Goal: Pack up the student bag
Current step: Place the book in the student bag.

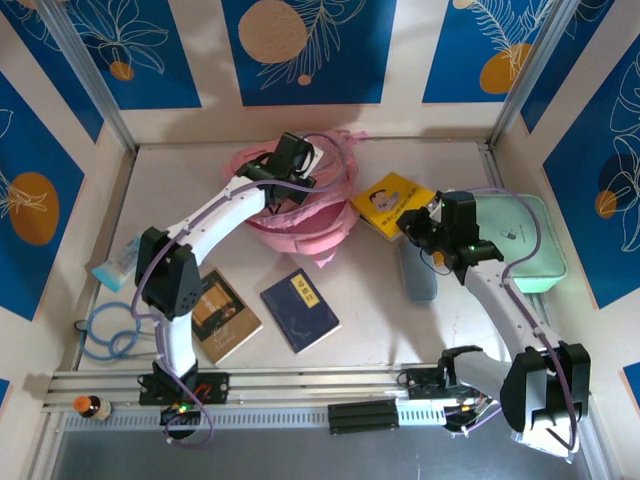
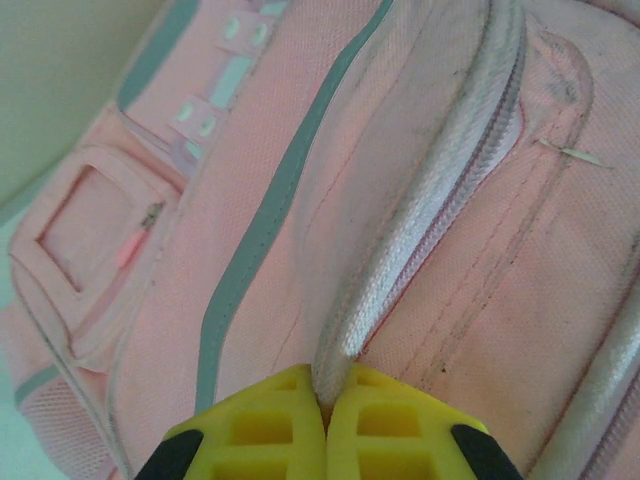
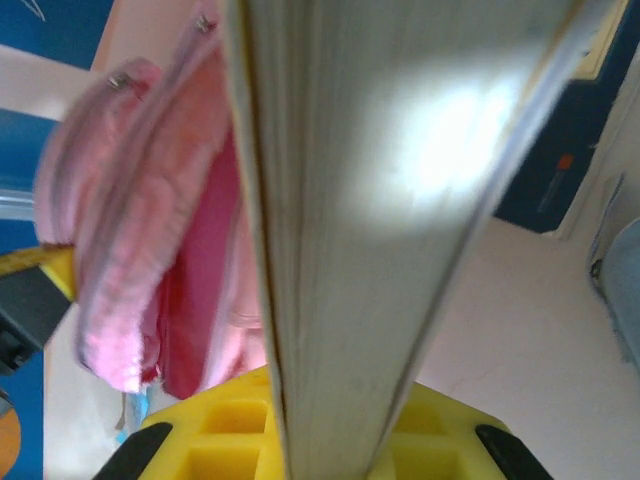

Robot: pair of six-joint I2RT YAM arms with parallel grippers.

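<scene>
The student bag [image 1: 305, 228], a soft pink backpack with grey trim and pale zips, lies slumped directly beneath the left gripper [image 2: 325, 405], a zip-edged fold (its mouth gaping, darker lining showing) pinched between its fingers [image 2: 260, 432].

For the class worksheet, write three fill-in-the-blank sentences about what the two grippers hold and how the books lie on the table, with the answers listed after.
1. The left gripper is shut on a zip edge of the ____ student bag.
2. The right gripper grips a book whose cover is ____.
3. In the top view, the dark blue book lies on the table just ____ of the brown book.
Missing words: pink; yellow; right.
</scene>
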